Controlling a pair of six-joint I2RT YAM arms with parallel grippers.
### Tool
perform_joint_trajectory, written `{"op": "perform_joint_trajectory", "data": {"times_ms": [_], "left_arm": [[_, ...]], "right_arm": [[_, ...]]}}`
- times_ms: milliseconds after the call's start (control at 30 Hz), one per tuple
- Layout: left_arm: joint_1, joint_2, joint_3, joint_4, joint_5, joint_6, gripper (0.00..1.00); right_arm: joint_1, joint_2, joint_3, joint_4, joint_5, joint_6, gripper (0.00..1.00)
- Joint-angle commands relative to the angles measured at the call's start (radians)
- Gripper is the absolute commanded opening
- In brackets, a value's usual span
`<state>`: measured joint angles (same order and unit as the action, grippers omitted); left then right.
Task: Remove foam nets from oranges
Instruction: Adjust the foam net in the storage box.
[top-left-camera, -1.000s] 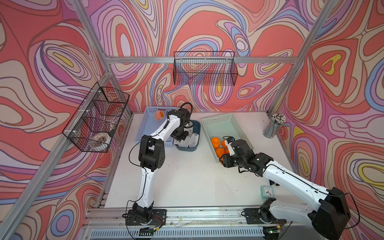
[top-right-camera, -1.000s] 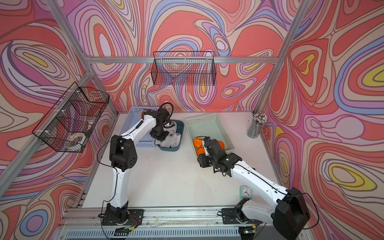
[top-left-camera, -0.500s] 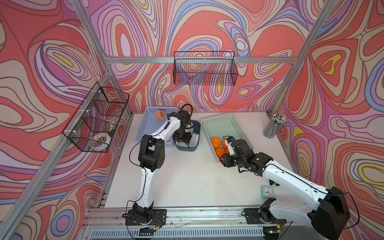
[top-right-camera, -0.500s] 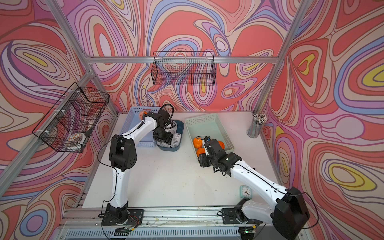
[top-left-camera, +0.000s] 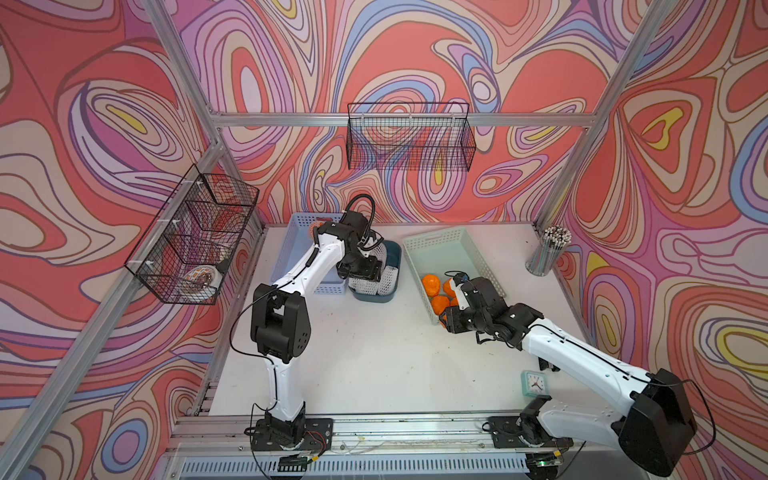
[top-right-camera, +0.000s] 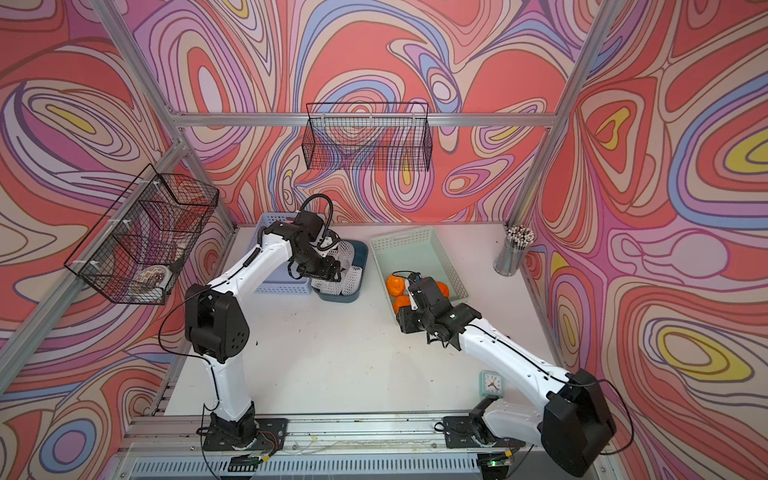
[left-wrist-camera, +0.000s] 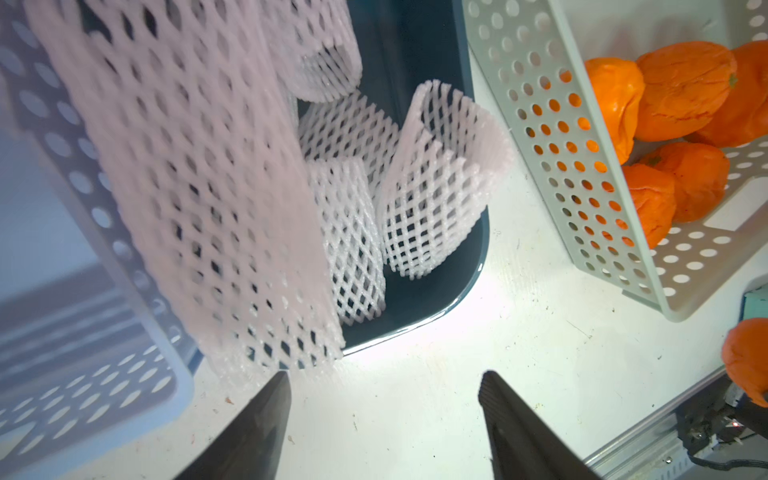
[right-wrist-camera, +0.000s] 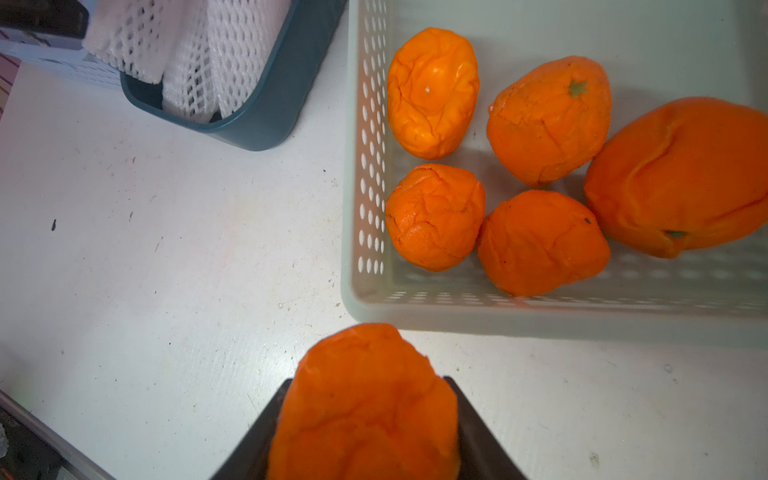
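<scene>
Left pincer (left-wrist-camera: 384, 376): released, over the edge of the teal bin (left-wrist-camera: 419, 50).
Foam nets (left-wrist-camera: 432, 183): in the teal bin; one, blurred, hangs beside that pincer.
Right pincer (right-wrist-camera: 368, 382): grasping a bare orange (right-wrist-camera: 365, 407) above the desk (right-wrist-camera: 166, 249).
Other oranges (right-wrist-camera: 540, 120): five in the pale basket (right-wrist-camera: 540, 320).

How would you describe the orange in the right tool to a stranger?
Find the pale green basket on the white table, holding five bare oranges. Just outside its corner, the right tool grips another orange, the only bare one outside that basket.
</scene>
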<state>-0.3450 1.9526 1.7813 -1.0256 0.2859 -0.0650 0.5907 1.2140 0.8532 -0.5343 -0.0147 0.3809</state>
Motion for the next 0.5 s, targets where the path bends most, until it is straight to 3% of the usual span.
{"op": "perform_joint_trajectory", "data": {"times_ms": [0,300,467], "left_arm": [[0.013,-0.064,-0.062,0.049,0.044,-0.034,0.75],[0.017,-0.353,-0.247,0.287,0.001,-0.104,0.79],[0.016,-0.612,-0.432,0.485,-0.053,-0.111,1.00]], "right_arm": [[-0.019,0.005,0.029,0.019,0.013,-0.013,0.50],[-0.100,0.141,0.151,-0.002,0.060,-0.049,0.50],[-0.167,0.292,0.258,0.022,0.075,-0.076,0.50]]}}
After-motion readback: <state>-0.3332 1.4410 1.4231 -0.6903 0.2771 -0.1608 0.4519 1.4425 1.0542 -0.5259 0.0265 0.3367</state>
